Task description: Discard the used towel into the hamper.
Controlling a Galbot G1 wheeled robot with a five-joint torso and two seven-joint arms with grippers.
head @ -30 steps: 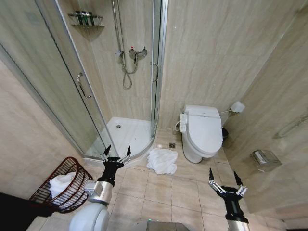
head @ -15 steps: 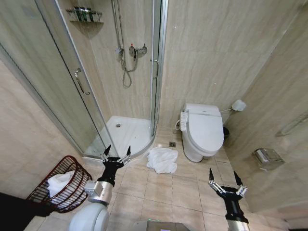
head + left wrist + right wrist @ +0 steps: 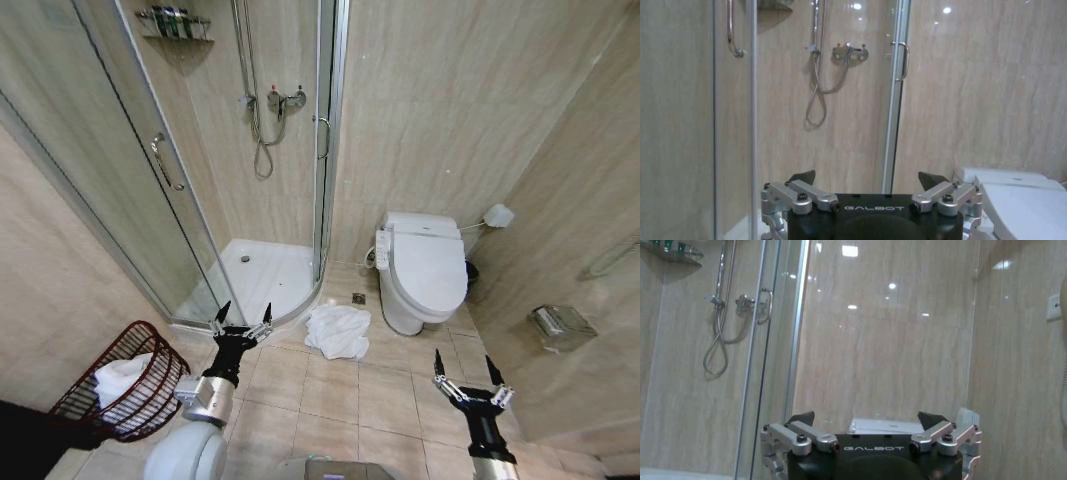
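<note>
A tiled bathroom floor (image 3: 330, 390) is spreading out beneath both arms, its beige squares running up to walls of the same stone-look tile. The left gripper (image 3: 243, 322) is hanging above the floor with its jaws spread apart and holding nothing; the right gripper (image 3: 468, 373) is hanging likewise, jaws apart and empty, well off to the other side. The used towel (image 3: 337, 332) is lying crumpled on the floor ahead of and between the two sets of jaws, nearer the left pair and touching neither. The hamper (image 3: 125, 384), a dark reddish-brown wire basket, is sitting tilted on the floor just to the outer side of the left jaws and slightly behind them (some white cloth is already lying inside it). Beyond the left jaws a glass shower enclosure (image 3: 250, 150) is standing with its white tray (image 3: 262, 280), a mixer and hose (image 3: 268, 120) on the wall and a corner shelf (image 3: 175, 25) high up. Beyond the right jaws a white toilet (image 3: 422, 270) is sitting with its lid down, just past the towel. On the wall to the outer side of the right jaws a metal paper holder (image 3: 560, 328) is mounted.
</note>
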